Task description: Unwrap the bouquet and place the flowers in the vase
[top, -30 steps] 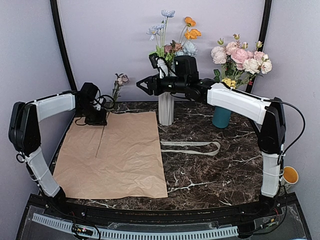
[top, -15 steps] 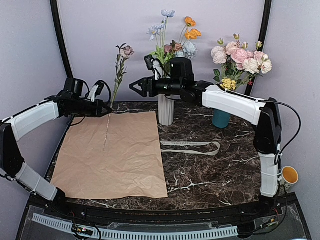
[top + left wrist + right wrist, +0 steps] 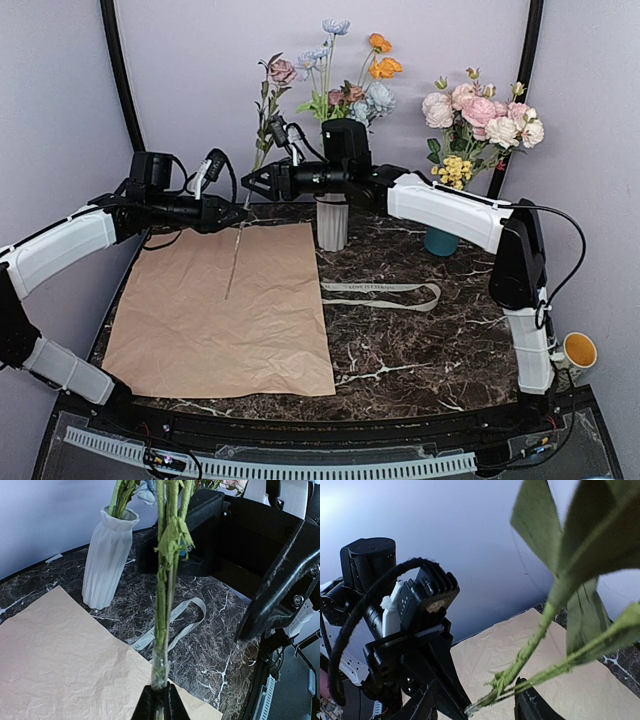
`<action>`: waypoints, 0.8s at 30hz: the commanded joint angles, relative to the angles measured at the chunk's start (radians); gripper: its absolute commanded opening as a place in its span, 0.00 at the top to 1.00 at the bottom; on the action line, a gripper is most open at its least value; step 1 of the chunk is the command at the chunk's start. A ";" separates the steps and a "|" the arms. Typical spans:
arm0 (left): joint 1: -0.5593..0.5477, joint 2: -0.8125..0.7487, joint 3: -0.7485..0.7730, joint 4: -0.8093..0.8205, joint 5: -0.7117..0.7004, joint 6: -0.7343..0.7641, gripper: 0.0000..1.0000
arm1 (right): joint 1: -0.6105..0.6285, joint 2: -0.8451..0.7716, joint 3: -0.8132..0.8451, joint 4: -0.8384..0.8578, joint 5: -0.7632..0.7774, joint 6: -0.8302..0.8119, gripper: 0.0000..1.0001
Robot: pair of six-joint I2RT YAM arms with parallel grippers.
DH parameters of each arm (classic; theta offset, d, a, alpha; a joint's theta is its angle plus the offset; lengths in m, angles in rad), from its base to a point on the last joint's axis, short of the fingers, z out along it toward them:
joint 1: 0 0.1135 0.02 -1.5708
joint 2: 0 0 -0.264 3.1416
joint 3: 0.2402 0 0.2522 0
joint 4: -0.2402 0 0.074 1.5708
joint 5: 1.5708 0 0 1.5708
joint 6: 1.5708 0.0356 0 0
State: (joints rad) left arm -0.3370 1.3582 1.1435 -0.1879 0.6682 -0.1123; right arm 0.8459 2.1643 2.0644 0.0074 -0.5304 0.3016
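Left of the vase [image 3: 332, 225], the left gripper [image 3: 241, 207] clamps the mid-stem of a dusty pink flower [image 3: 281, 71] that looks light, whippy and top-heavy, so the right gripper [image 3: 248, 182], jaws parted astride its stem, would best pinch bare stem below the leaves.

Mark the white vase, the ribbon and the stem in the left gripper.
White vase [image 3: 332, 228], top external view: ribbed body.
Ribbon [image 3: 380, 288], top external view: upper strand.
Flower stem [image 3: 160, 620], left wrist view: mid-stem, below the leaves.
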 commanded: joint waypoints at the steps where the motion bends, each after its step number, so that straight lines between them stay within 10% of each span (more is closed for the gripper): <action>1: -0.032 -0.033 0.016 0.031 0.000 0.019 0.99 | 0.009 0.000 0.018 0.050 -0.032 0.007 0.53; 15: -0.055 -0.016 0.036 0.022 -0.053 0.033 0.96 | 0.009 -0.066 -0.069 0.083 -0.035 -0.010 1.00; 24: -0.059 -0.034 0.020 0.006 -0.145 0.025 0.38 | 0.009 -0.113 -0.110 0.069 0.007 -0.048 1.00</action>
State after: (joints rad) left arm -0.3939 1.3586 1.1481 -0.1879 0.5827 -0.0853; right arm 0.8490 2.1109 1.9697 0.0589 -0.5449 0.2844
